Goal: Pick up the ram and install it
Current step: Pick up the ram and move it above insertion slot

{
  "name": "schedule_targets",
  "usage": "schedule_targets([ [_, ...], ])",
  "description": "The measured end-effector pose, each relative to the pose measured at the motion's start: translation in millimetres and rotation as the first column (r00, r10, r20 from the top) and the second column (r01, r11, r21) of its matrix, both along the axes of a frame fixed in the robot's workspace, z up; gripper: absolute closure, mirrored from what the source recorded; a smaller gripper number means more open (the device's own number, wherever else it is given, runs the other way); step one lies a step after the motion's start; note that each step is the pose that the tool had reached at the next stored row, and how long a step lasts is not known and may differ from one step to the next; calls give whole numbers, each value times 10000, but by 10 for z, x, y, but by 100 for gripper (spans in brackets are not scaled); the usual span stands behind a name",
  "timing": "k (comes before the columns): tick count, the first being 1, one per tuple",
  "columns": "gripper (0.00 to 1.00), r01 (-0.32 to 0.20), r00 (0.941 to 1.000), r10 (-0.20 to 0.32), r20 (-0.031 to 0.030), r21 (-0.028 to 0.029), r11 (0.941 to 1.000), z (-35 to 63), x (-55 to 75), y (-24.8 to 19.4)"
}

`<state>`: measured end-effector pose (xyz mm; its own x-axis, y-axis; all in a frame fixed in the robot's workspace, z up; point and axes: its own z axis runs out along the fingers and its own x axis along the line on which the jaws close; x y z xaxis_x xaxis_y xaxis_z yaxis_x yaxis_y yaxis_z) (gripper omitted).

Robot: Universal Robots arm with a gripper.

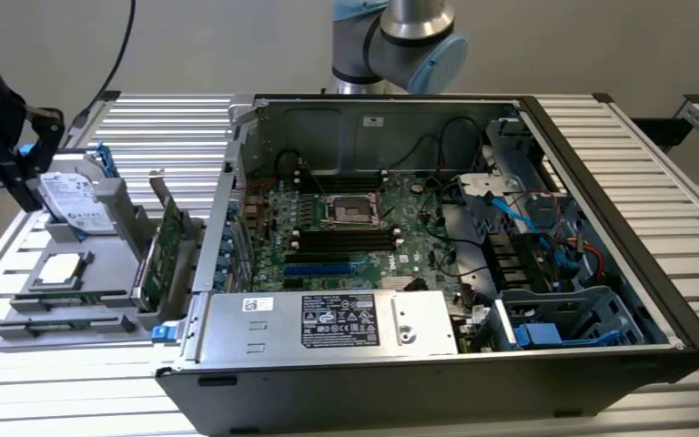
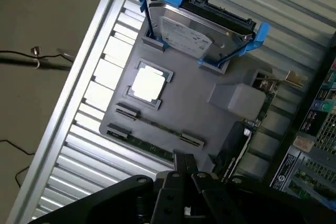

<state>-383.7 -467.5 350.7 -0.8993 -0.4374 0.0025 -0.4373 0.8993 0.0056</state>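
Observation:
The ram [image 1: 73,307] [image 2: 149,148] is a thin green stick standing upright in clips near the front edge of a grey parts tray [image 1: 34,328] [image 2: 210,124], at the exterior view's left. My gripper [image 1: 19,187] [image 2: 184,165] hangs above the near end of that tray, over the ram. Its dark fingers are shut with nothing between them, and in the wrist view they point toward the ram from above. The open computer case [image 1: 641,264] lies to the exterior view's right, with the motherboard [image 1: 325,264] and its long black slots [image 1: 347,240] exposed.
The tray also carries the hard drive [image 2: 194,32] in blue brackets, a square processor [image 1: 61,269] [image 2: 148,83] and a green expansion card [image 1: 165,246] standing on edge next to the case wall. A power supply box [image 1: 325,323] sits at the case front. Cables run across the floor.

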Motion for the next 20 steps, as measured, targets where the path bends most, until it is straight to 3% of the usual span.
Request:
schedule_targets([
  [5, 89, -904, 9959, 904, 1, 1, 9959, -17, 0, 0],
  [10, 89, -1806, 9836, 1806, 0, 0, 9836, -36, 0, 0],
  [15, 89, -2698, 9629, 2698, 1, 0, 9629, -58, 0, 0],
  [20, 89, -3557, 9346, 3557, 0, 0, 9346, -81, 0, 0],
])
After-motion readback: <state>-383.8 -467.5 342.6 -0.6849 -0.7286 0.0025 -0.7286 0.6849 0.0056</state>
